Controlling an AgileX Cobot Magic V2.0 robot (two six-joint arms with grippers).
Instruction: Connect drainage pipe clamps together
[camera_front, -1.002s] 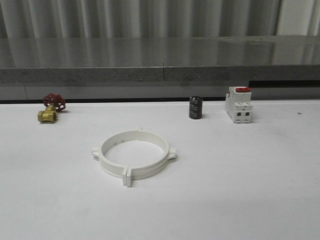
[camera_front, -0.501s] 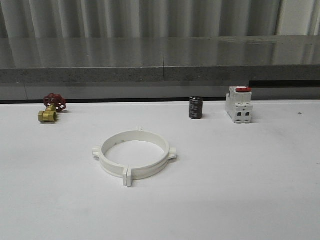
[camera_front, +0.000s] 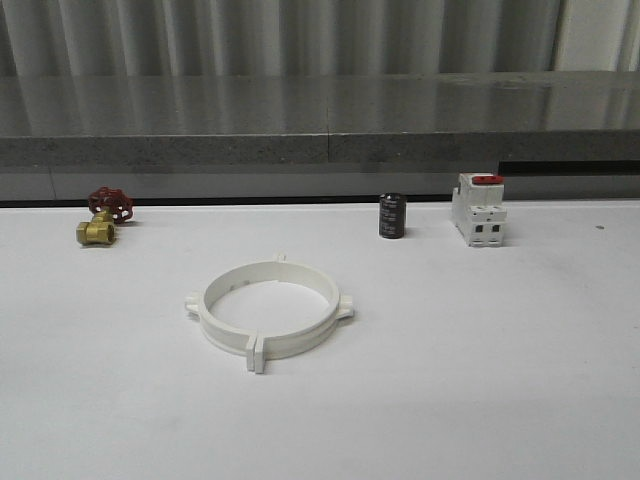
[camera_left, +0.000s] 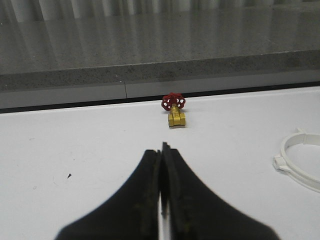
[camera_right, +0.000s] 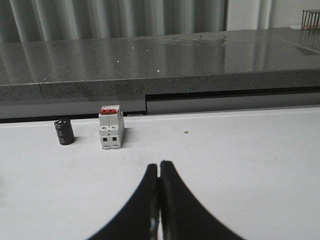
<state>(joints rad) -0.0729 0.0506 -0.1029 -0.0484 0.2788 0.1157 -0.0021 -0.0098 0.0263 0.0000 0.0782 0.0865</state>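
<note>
Front view: drainage pipe clamps (camera_front: 268, 315) joined; left end effector (camera_left: 161, 150) and right end effector (camera_right: 159, 167) closed, empty.

The left gripper (camera_left: 161, 165), jaws pressed together, hovers over the white table (camera_left: 75, 145) facing a brass valve (camera_left: 175, 111).

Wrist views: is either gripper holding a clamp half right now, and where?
Nothing is held. The left gripper and right gripper are both shut and empty; the drainage pipe clamps lie as a ring on the table.

Matt white plastic drainage pipe clamps (camera_front: 268, 316) on smooth white table (camera_front: 480, 380)
</note>
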